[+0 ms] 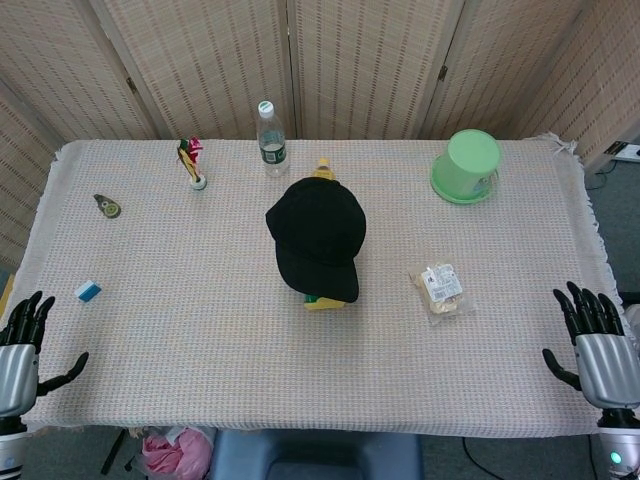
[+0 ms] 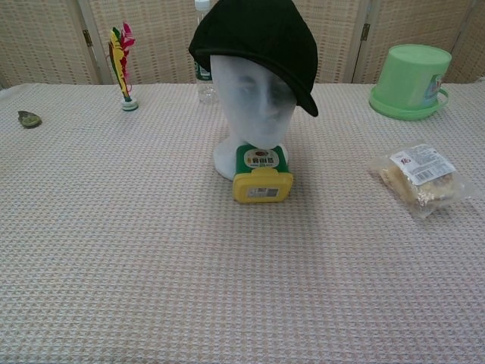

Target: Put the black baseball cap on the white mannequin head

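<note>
Black cap [image 2: 258, 42] sits on white mannequin head [image 2: 250, 106], mid-table, well apart from both hands & between them. Left hand [image 1: 20, 350] at near-left table edge, fingers spread, holding nothing. Right hand [image 1: 595, 345] at near-right edge, same. Snack pkg [image 1: 440, 288] nearer right hand.

Cap [image 1: 318, 238] hides mannequin head [image 2: 251, 106] in head view. Bottle [image 2: 201, 45] top cut off in chest view. Left hand [image 1: 20, 352] cropped at frame edge.
</note>
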Controlling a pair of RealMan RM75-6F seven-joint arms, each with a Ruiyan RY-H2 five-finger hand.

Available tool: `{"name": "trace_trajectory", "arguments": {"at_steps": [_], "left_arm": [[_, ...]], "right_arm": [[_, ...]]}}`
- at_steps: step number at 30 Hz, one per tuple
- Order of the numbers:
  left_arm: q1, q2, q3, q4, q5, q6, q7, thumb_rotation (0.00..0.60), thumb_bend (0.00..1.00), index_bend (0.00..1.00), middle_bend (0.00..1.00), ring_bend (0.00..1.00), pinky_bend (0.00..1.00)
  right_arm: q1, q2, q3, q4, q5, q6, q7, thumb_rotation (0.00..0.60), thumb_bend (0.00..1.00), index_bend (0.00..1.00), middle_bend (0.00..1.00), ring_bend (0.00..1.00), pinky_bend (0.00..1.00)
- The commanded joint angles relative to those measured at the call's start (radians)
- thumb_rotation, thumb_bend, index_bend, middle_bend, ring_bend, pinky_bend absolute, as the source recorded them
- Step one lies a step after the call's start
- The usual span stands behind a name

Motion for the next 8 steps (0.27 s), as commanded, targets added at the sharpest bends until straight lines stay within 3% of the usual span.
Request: {"name": "trace_trajectory", "arguments": {"at_steps": [1, 8], "left_arm": [[0.005, -0.001, -0.001, -0.002, 0.008, 0.008, 0.003, 0.414, 0.26, 0.0, 0.05, 0.06, 0.3], [0.004, 0.002, -0.007, -0.003, 0.018, -0.002, 0.004, 0.426, 0.26, 0.0, 0.05, 0.06, 0.3]], "right_arm": [[0.002, -0.001, -0.001, 0.001, -0.002, -0.001, 0.0, 0.6, 0.23, 0.0, 0.0, 0.0, 0.0], [0.001, -0.003, -0.001, 0.005, 0.003, -0.001, -0.006, 0.6, 0.23, 0.0, 0.0, 0.0, 0.0]]}}
